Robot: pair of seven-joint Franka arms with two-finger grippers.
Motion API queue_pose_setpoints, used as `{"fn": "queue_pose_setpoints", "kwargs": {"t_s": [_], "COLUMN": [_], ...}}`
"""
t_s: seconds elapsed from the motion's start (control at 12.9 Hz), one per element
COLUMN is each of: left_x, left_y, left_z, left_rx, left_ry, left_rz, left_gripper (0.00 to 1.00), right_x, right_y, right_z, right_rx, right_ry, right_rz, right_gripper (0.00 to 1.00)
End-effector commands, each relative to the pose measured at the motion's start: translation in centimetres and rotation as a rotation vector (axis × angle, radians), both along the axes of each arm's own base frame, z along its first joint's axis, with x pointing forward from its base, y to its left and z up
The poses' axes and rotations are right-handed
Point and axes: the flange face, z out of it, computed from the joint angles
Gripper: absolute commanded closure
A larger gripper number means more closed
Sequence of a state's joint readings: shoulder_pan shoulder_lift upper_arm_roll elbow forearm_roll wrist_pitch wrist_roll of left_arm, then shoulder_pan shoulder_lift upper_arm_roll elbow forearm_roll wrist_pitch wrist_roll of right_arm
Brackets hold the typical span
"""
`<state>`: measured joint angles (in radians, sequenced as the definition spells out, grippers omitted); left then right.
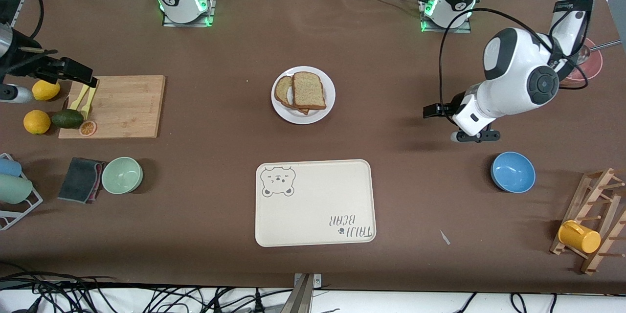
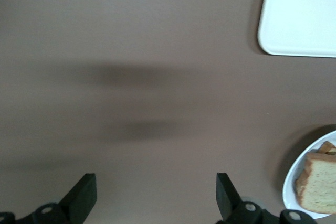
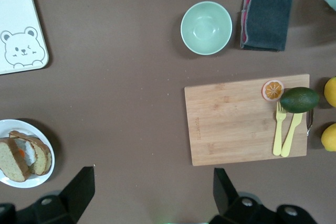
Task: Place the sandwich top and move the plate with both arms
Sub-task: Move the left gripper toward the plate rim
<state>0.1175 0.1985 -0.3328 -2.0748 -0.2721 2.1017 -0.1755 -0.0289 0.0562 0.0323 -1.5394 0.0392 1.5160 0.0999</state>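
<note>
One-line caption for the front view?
Round white plate holding plain tan bread slice, between both moving arms, above cream bear tray.

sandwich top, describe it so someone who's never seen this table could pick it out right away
Find the round white plate in the middle of the brown table, farther from the front camera than the cream bear tray. Two bread slices lie on it, overlapping. The sandwich top is the squarish, plain speckled slice with a brown crust, lying uppermost; the slice under it shows white and orange filling in the right wrist view.

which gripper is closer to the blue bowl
Left. The left gripper hangs to the upper left of the blue bowl in the front view; the right gripper is over the cutting board at the right arm's end.
</note>
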Motion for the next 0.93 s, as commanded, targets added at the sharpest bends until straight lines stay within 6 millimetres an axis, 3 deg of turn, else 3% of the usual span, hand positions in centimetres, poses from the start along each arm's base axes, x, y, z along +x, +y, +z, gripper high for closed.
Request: {"fn": "queue_pose_setpoints", "kwargs": {"t_s": [0.0,0.16,0.47,0.86], "left_x": [-1.6,-1.4,-1.7,-2.8], "left_y": [-1.9,-3.9,-7.4,-7.5], "left_z": [-1.0,-2.4,-3.0,-5.6], "left_rx": [-0.082,-0.143,-0.244,-0.43], "left_ry": [-0.019,-0.025,-0.027,-0.065], "left_rz": [0.065,0.104,0.114,0.075], "left_gripper": [0.0,0.0,0.0,0.0], "right_x": [-0.8,-0.6,0.1,0.3], "right_y": [2.0,1.5,0.8,0.6], "right_z": [1.6,1.1,1.0,-0.1], "right_rx": [0.0,0.0,-0.058,-0.058], "right_ry": [0.001,0.009,-0.025,0.005], "right_rz": [0.043,0.034,0.034,0.029], "right_gripper": [0.0,0.0,0.0,0.0]}}
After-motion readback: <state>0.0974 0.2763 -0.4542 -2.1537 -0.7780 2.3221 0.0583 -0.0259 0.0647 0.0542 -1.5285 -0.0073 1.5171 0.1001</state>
